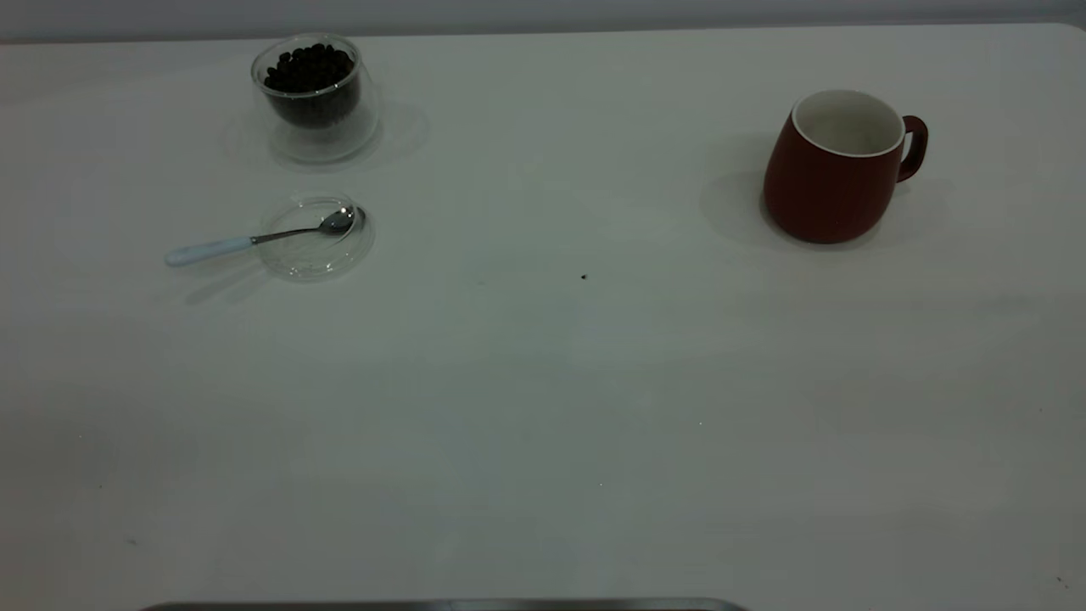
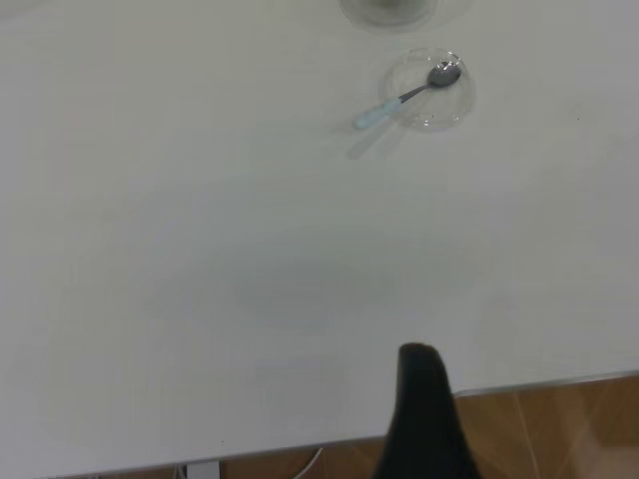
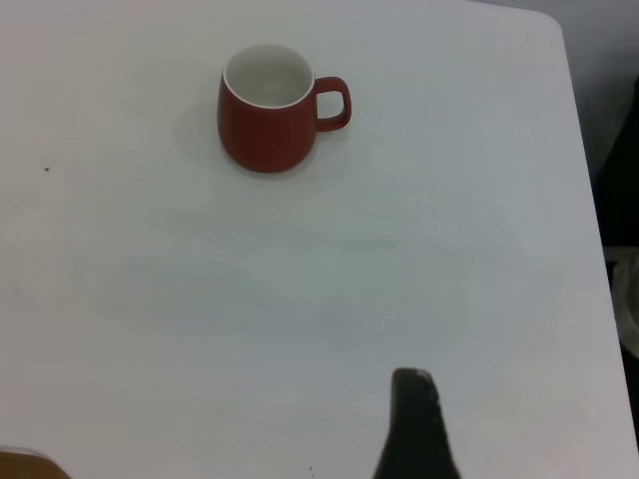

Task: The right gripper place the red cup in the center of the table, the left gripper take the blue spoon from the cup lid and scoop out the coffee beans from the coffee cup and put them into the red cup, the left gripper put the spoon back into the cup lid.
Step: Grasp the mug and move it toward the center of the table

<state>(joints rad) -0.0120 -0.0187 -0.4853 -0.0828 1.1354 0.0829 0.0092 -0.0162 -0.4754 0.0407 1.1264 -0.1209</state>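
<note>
**Trainee:** Where do you want me to start?

**Coach:** With the red cup point(image 1: 836, 170), upright at about two o'clock on the table point(image 1: 543, 407) in the exterior view. Your right gripper point(image 3: 417, 419) hangs well short of it; I cannot tell how its jaws stand. Grip the body or rim, keep it level, and set it down at the middle.

**Trainee:** And the contents?

**Coach:** The red cup looks empty. The coffee cup point(image 1: 316, 98), at eleven o'clock, holds the coffee beans point(image 1: 310, 70). The blue spoon point(image 1: 263, 238) rests with its bowl in the cup lid point(image 1: 316, 238). For your left gripper point(image 2: 427, 414), again, I cannot tell.

coffee cup point(image 2: 387, 10) cropped, claw point(image 2: 424, 419) partly seen
</note>
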